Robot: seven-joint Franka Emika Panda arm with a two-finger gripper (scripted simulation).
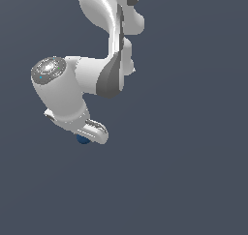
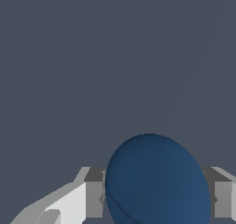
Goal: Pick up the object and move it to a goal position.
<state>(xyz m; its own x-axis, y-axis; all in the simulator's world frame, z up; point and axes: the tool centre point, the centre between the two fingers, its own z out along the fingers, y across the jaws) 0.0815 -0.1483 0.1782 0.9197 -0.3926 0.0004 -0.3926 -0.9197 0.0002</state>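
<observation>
The gripper is pinching the ball between its pads, low in the wrist view. The ball is round and smooth, so it might slip out if the arm jerks.

ball mostly hidden under gripper
</observation>
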